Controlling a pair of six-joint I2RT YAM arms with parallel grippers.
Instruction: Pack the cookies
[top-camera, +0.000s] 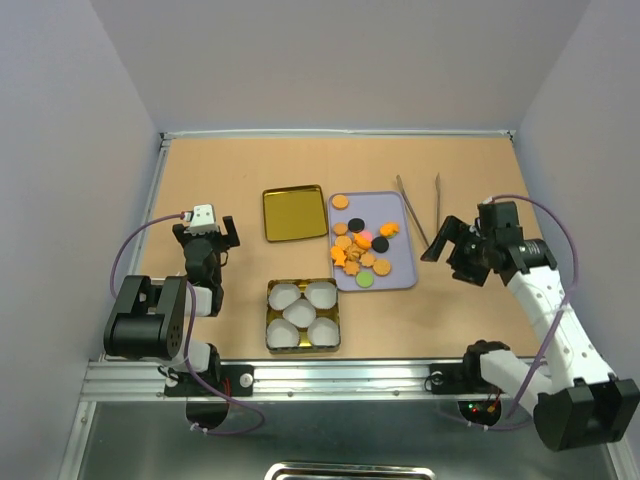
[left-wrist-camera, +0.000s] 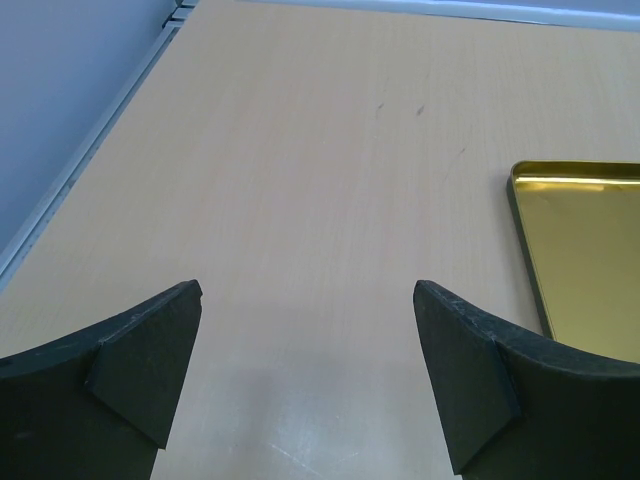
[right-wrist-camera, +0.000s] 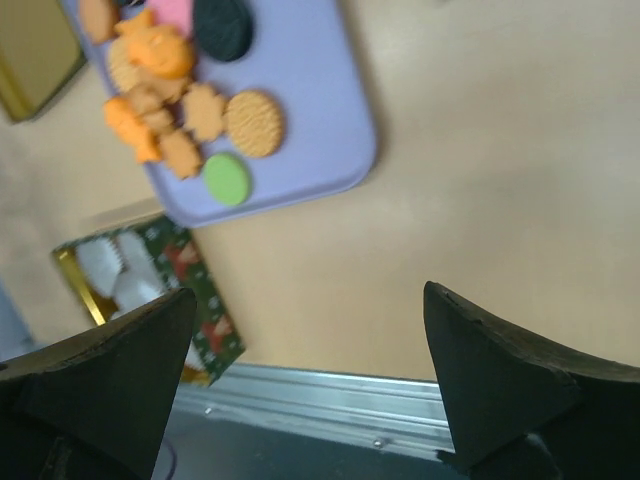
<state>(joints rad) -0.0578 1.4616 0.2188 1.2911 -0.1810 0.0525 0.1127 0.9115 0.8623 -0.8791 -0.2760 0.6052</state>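
From above, the cookies (top-camera: 362, 250) are being kept on a lilac tray (top-camera: 395, 205) at 1 o'clock from the cup-lined tin (top-camera: 303, 316), with the left gripper (top-camera: 207, 236) at the tray's 9 o'clock and the right gripper (top-camera: 452, 246) at its 3 o'clock. At the left wrist, the fingers (left-wrist-camera: 140, 370) are being held wide apart and empty, a gold lid (left-wrist-camera: 585, 260) at 3 o'clock. At the right wrist, the fingers (right-wrist-camera: 110, 370) are likewise being held wide and empty, the cookies (right-wrist-camera: 170, 95) at 11 o'clock
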